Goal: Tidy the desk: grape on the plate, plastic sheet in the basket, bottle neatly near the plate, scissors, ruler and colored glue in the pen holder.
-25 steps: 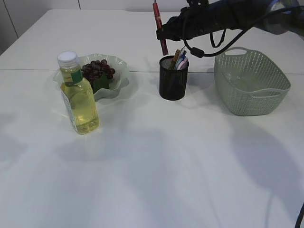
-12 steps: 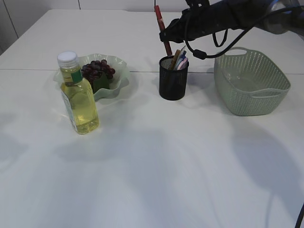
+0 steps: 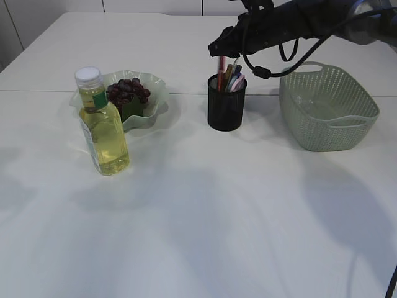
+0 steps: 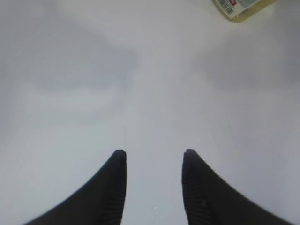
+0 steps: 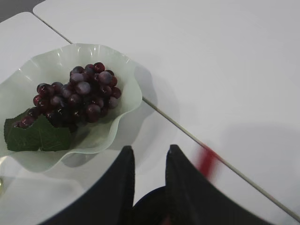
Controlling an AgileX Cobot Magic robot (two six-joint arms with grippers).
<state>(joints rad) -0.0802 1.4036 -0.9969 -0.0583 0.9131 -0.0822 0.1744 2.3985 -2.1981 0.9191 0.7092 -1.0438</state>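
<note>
Exterior view: the right gripper hangs just above the black pen holder at the back of the bench. A red item stands upright in the holder beside other items. The right wrist view shows the jaws slightly parted, empty, with a blurred red streak beside them. Grapes lie on the plate, the bottle touching its front. The basket stands right. The left gripper hovers open over bare bench.
</note>
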